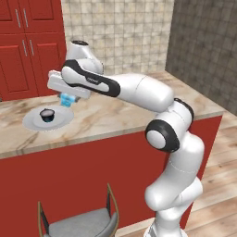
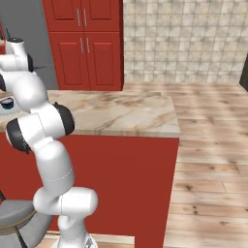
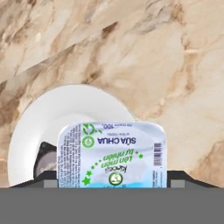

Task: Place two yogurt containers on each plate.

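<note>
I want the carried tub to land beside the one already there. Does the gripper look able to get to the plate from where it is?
Probably yes. The gripper, shut on a yogurt container, hangs just over the far rim of the plate. Nothing stands between them, and bare plate shows around the dark tub.

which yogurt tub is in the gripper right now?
The light-blue yogurt container with the printed lid, between the gripper tips. The other, darker tub sits on the plate.
</note>
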### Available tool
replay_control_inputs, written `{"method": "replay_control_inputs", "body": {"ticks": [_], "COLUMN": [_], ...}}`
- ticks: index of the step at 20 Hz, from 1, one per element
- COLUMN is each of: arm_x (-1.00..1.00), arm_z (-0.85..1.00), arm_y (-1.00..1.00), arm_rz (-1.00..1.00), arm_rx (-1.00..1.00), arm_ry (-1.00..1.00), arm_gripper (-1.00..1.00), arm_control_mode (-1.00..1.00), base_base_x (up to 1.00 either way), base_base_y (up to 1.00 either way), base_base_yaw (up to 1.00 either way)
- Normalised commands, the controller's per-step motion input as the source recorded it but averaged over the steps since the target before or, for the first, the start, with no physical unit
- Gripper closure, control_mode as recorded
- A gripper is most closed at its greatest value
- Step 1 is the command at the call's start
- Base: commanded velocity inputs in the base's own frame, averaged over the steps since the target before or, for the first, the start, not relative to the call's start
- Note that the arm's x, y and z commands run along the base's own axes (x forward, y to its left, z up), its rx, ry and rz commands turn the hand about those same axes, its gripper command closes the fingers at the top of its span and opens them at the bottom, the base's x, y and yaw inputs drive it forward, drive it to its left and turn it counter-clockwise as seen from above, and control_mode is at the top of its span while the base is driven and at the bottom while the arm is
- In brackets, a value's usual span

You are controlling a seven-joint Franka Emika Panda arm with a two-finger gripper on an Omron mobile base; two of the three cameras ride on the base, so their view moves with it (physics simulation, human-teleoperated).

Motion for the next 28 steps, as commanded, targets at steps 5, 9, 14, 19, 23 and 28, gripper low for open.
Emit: {"method": "replay_control_inputs", "body": {"ticks": [5,9,14,19,23,28], "arm_x": [0.02,0.21,0.29,0.07,-0.03,-0.82], "arm_z": [-0.27,-0.2,-0.08,0.01,0.12,0.24], "arm_y": [0.15,0.15,0.16,0.09,0.14,-0.58], "arm_rz": [0.0,0.0,0.0,0.0,0.0,0.0], "arm_rx": [0.0,0.0,0.0,0.0,0.0,0.04], "arm_ry": [0.0,0.0,0.0,0.0,0.0,-0.06], "arm_gripper": [1.0,-1.0,-1.0,-1.0,-1.0,-1.0], "arm_control_mode": [-1.0,-1.0,-1.0,-1.0,-1.0,-1.0], "base_base_x": [0.0,0.0,0.0,0.0,0.0,0.0], "base_base_y": [0.0,0.0,0.0,0.0,0.0,0.0], "base_base_yaw": [0.0,0.0,0.0,0.0,0.0,0.0]}}
